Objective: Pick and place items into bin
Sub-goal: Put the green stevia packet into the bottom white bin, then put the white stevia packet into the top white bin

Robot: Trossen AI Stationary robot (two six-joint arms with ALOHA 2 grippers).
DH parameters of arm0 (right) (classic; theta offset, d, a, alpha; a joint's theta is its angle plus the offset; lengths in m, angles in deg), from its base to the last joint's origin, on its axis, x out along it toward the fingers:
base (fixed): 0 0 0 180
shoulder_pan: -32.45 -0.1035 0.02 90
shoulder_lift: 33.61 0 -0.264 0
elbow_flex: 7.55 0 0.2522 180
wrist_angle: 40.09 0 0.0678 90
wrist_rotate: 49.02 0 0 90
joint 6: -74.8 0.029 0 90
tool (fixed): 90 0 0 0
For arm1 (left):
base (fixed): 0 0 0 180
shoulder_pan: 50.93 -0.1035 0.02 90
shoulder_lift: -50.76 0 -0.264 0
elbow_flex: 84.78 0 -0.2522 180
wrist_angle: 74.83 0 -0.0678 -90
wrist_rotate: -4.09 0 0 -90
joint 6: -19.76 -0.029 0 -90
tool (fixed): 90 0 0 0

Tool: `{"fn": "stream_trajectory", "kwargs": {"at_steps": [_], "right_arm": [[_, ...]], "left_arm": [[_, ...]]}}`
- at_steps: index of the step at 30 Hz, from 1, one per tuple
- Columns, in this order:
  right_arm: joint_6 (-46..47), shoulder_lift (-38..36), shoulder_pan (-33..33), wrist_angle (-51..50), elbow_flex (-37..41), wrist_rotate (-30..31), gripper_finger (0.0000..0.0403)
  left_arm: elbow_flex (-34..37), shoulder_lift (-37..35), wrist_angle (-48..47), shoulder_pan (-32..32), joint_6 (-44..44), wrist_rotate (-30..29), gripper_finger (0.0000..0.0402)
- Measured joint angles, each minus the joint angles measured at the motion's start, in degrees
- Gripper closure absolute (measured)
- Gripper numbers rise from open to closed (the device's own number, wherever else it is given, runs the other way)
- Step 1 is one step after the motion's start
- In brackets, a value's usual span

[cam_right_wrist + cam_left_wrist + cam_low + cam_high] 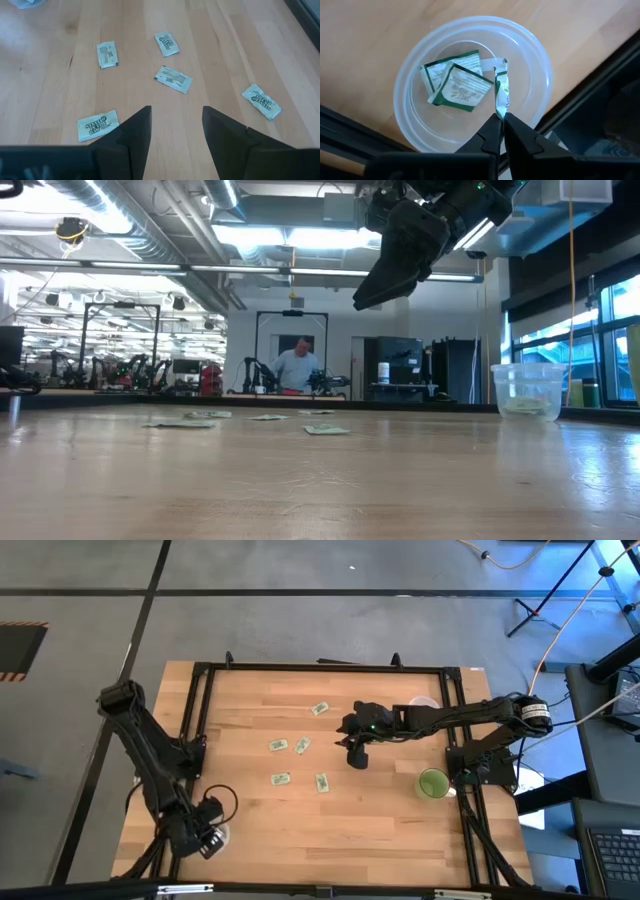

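Packets are the thing here: five pale green-and-white ones lie loose on the wooden table (330, 830), spread near its middle, e.g. one (320, 709) toward the far edge, a pair (278, 745) (302, 745) close together, and two more (281, 779) (322, 782) nearer the front. Right wrist view shows the same five flat on the wood, none overlapping. At the table's near left corner sits a clear round bin (415, 65) with two packets (462, 85) already inside, partly stacked. Left gripper (500, 125) is right over that bin, fingers pinched almost together on a third packet (502, 90) held on edge by its end, hanging above the bin's inside; looks like a drop is due, not yet let go. Right gripper (175, 125) hovers above the table just right of the spread, jaws partly open, nothing between them, pointed down toward the loose packets; low view shows it well up off the surface. Another clear tub (527, 390) and a green cup (433, 783) stand on the right side, apart from the spread. Progress guess: two in, one about to go in, five left on the table, so under halfway. Person standing far back in the room, not involved.
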Motion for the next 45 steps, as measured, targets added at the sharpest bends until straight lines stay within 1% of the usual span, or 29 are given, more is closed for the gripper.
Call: {"fn": "stream_trajectory", "kwargs": {"at_steps": [17, 23, 24, 27, 29, 30, 32, 35, 38, 40, 42, 45], "right_arm": [[-0.2, 0.0, 0.0, 0.0, 0.0, 0.0, 0.0224], [-0.2, 0.0, 0.0, -0.1, 0.0, 0.0, 0.0224], [-0.2, 0.0, 0.0, -0.1, 0.0, 0.0, 0.0224], [-0.2, 0.0, 0.0, -0.1, 0.0, 0.0, 0.0224], [-0.2, 0.0, 0.0, -0.1, 0.0, 0.0, 0.0224], [-0.2, 0.0, 0.0, 0.0, 0.0, 0.0, 0.0224], [-0.6, 0.0, 0.0, -0.1, 0.0, 0.0, 0.0224], [-3.3, 0.0, 0.0, -0.1, 0.0, -0.1, 0.0224], [-6.5, 0.0, -0.1, -0.1, 0.0, -0.3, 0.0224], [-8.2, 0.0, -0.2, -0.3, 0.0, -2.5, 0.0224], [-9.1, 0.0, -0.2, -0.3, 0.0, -6.4, 0.0224], [-9.3, 0.9, -0.7, 0.8, 0.0, -11.0, 0.0224]], "left_arm": [[0.0, 0.7, -1.1, 0.0, 1.4, 0.0, 0.038], [0.0, 0.7, -1.9, 0.0, 2.4, 0.6, 0.0344], [0.0, 0.7, -2.0, 0.0, 2.3, 1.2, 0.0338], [0.0, -0.2, -2.7, -0.2, 2.4, 5.6, 0.0323], [0.0, -1.4, -3.3, -0.4, 2.7, 6.1, 0.0318], [0.0, -2.2, -3.8, -0.6, 2.5, 5.2, 0.0317], [0.0, -4.0, -4.4, -1.1, 0.4, 0.7, 0.0316], [0.0, -7.0, -5.1, -2.2, -5.3, -7.4, 0.0316], [0.0, -10.2, -5.1, -3.5, -13.2, -16.6, 0.0316], [0.0, -12.0, -5.1, -4.6, -18.8, -24.2, 0.0316], [0.0, -13.6, -5.6, -6.0, -25.0, -31.5, 0.0316], [0.0, -14.8, -6.5, -8.8, -33.5, -38.7, 0.0316]]}}
